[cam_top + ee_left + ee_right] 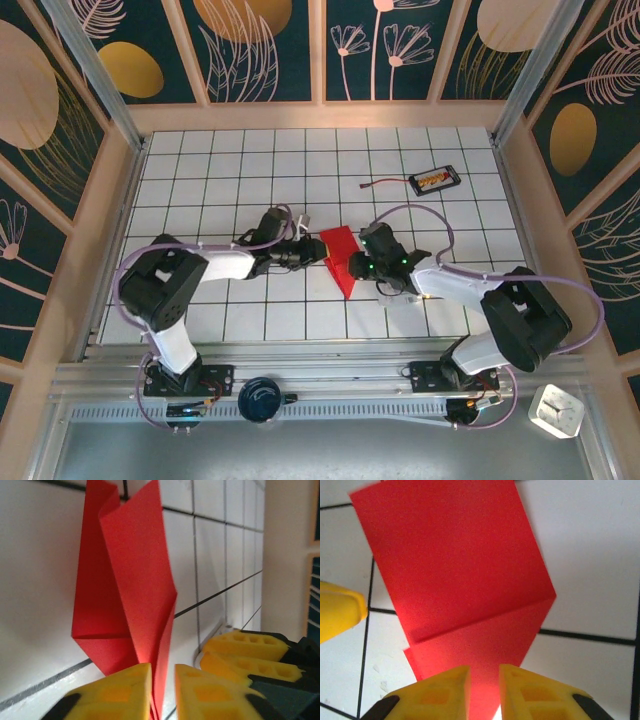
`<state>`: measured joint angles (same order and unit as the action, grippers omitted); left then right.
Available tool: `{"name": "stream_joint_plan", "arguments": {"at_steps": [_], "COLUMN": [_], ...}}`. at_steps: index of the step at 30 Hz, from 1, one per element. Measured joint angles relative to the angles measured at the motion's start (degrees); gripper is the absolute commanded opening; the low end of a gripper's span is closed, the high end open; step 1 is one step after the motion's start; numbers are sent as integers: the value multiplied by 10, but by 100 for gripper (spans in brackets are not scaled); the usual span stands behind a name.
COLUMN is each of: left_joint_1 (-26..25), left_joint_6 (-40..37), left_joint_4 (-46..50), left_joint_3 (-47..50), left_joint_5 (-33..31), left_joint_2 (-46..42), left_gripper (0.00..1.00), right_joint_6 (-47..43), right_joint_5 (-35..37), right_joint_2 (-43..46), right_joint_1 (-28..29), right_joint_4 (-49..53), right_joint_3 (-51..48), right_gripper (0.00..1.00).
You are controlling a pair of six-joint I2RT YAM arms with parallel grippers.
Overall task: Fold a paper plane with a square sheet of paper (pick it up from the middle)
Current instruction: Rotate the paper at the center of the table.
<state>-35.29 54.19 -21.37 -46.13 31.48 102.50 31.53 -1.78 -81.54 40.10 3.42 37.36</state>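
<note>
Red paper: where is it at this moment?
In the top view, the red paper lies mid-table, between the left pincer and right pincer.

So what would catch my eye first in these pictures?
The red paper, bright and partly folded, sits at the middle of the white tiled table. Two arms meet at it from either side. The left hand and the right hand each pinch it between yellow fingers.

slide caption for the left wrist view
Folded bright red paper sheet rising between the yellow fingers of the left gripper
</note>
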Motion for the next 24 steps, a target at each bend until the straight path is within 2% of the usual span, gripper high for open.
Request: {"name": "stream_joint_plan", "arguments": {"at_steps": [7, 12, 18, 24], "left_joint_1": [4, 17, 55, 86], "left_joint_6": [-11, -36, -68, -91], "left_joint_4": [7, 22, 44, 68], "left_joint_3": [-50, -80, -103, -89], "left_joint_5": [9, 15, 15, -21], "left_joint_2": [65, 89, 103, 73], "left_gripper": [10, 11, 23, 31], "right_joint_6": [41, 81, 116, 128], "right_joint_5": [-57, -69, -82, -106], "right_joint_2": [-32, -65, -119, -125], "right_joint_1": [-2, 16, 48, 52], "right_joint_4": [-85, -130, -184, -225], "right_joint_3": [-31, -35, -20, 2], "right_gripper": [11, 11, 12, 22]}}
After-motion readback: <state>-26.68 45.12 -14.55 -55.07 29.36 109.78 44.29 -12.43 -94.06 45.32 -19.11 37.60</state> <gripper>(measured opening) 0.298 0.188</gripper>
